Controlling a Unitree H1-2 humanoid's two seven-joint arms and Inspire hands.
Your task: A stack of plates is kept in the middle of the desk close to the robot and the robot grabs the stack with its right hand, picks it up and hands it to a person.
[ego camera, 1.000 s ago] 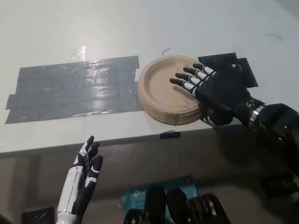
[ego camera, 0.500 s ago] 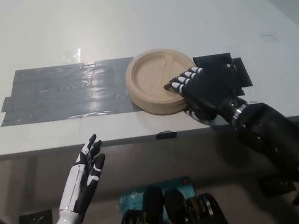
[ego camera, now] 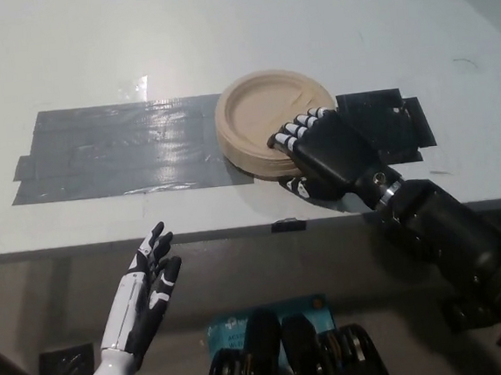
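Note:
A stack of tan plates (ego camera: 262,116) sits in the middle of the white desk, near its front edge, overlapping the right end of a grey tape patch. My black right hand (ego camera: 322,155) comes in from the lower right and grips the stack's near right rim. Its fingers (ego camera: 291,131) curl over the top of the rim and the thumb shows under the edge. The stack looks slightly tilted; whether it is off the desk I cannot tell. My white left hand (ego camera: 142,298) rests open below the desk's front edge at the lower left.
A wide grey tape patch (ego camera: 116,151) covers the desk left of the stack. A black tape patch (ego camera: 390,123) lies to the right, behind my right hand. The desk's front edge (ego camera: 193,238) runs across the picture, with a small black tab (ego camera: 287,226) on it.
My right hand's fingers lay flat on top of the plates; now they are closed round the near right rim. The stack has shifted a little left, onto the grey tape.

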